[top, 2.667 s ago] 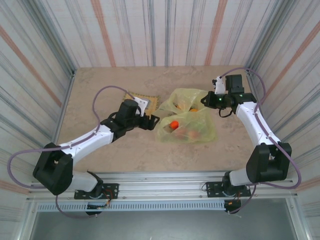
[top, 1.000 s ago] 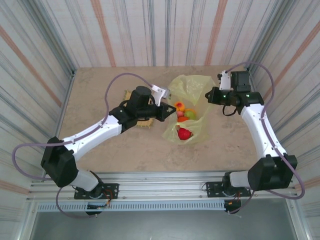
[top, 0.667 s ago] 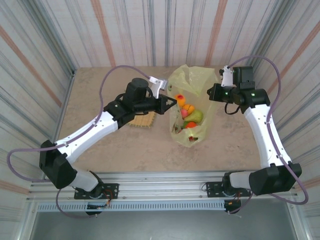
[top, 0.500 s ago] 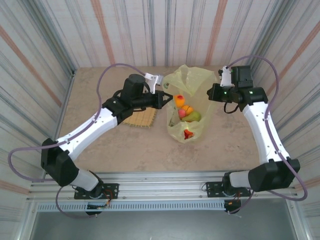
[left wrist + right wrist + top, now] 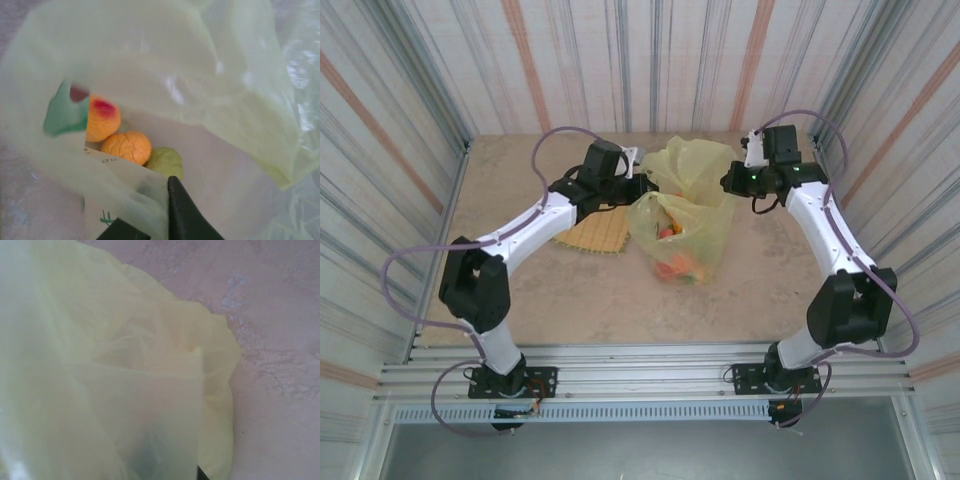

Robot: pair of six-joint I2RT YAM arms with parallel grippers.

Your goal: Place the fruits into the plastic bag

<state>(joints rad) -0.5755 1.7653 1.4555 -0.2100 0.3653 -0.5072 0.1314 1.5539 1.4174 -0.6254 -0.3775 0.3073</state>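
**A:** What is lying around the plastic bag (image 5: 695, 170), and is anything getting in the way?

**B:** The bag is standing bunched up mid-tabletop (image 5: 760, 272), between the two arms. A woven straw-yellow mat (image 5: 588, 234) is lying flat just beside it on the left, and the left arm is passing over the mat's far corner. A purple cable (image 5: 555, 135) is arching above that arm.

**A:** Where are the fruits (image 5: 126, 146) sitting?

**B:** Inside the bag. Through its mouth the left wrist camera is showing three of them touching: one orange with a red blush, one knobbly orange and one green. From above, orange and red shapes are glowing through the film low in the bag, probably more fruit.

**A:** And the tools?

**B:** The right tool (image 5: 728, 184) is closed and pinching the bag's upper right edge. The film is draping across its camera and blurring most of that view. The left tool (image 5: 644, 187) is sitting at the bag's left rim. One black finger (image 5: 185, 215) is poking up with film lying against it, and that tool is nearly closed.

**A:** The surface and the room?

**B:** The tabletop is beige and marbled like stone. Striped corrugated walls (image 5: 650, 60) are enclosing it on three sides. A metal rail (image 5: 640, 372) is running along the near edge, carrying both arm bases.
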